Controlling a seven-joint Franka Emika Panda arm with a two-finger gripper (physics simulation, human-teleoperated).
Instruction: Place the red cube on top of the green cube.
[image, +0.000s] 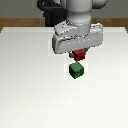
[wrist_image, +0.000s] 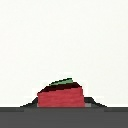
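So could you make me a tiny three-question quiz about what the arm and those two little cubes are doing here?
1. True or false: the red cube already rests on the green cube.
2. Which cube sits right at the gripper? A) red B) green
3. Fill in: both cubes are above a white ____.

Key
1. False. In the exterior view the red cube is up at the gripper, with the green one alone on the table.
2. A. The wrist view shows red close up, with a sliver of green behind it.
3. table

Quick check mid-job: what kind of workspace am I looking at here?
Probably a bare simulated test bench: a plain white tabletop with a wooden strip behind, and just two props, a small matte dark-red cube under the tool and a small matte dark-green cube.
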